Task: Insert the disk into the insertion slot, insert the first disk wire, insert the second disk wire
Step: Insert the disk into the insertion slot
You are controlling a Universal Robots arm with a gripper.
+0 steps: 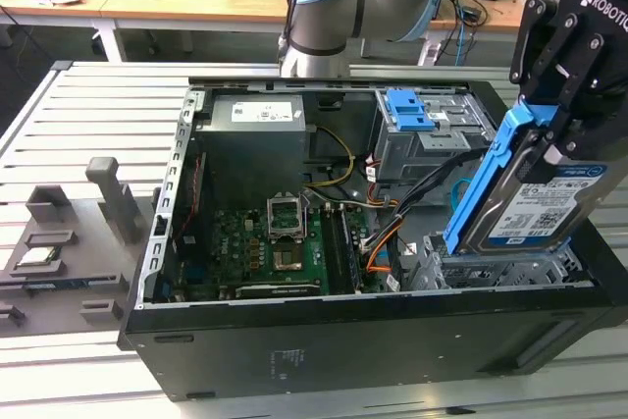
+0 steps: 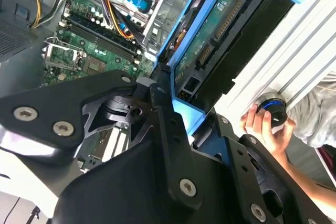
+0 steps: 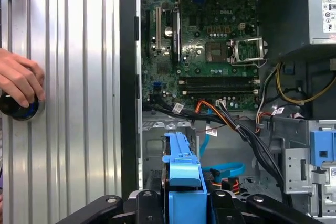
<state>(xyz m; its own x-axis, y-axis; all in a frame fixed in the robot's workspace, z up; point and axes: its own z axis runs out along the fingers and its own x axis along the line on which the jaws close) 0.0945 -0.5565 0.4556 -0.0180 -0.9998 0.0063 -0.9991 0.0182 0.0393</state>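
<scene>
My gripper (image 1: 551, 125) is shut on the disk (image 1: 535, 201), a silver drive with a white label in a bright blue frame. It hangs tilted just above the insertion slot (image 1: 496, 270), a low grey perforated bay at the case's near corner on the exterior view's right. In the first wrist view the blue frame (image 3: 182, 163) points down at the bay (image 3: 153, 141). The first disk wire (image 3: 211, 110), red-orange, runs loose from the motherboard. The second disk wire (image 3: 227, 170), light blue, loops on the case floor beside the bay.
The open black case (image 1: 294, 350) lies on a slatted metal table (image 1: 88, 115). A taller grey cage with a blue latch (image 1: 410, 110) stands behind the bay. Thick black cables (image 3: 252, 140) cross nearby. A person's hand (image 3: 18, 80) rests on a knob on the table beside the case.
</scene>
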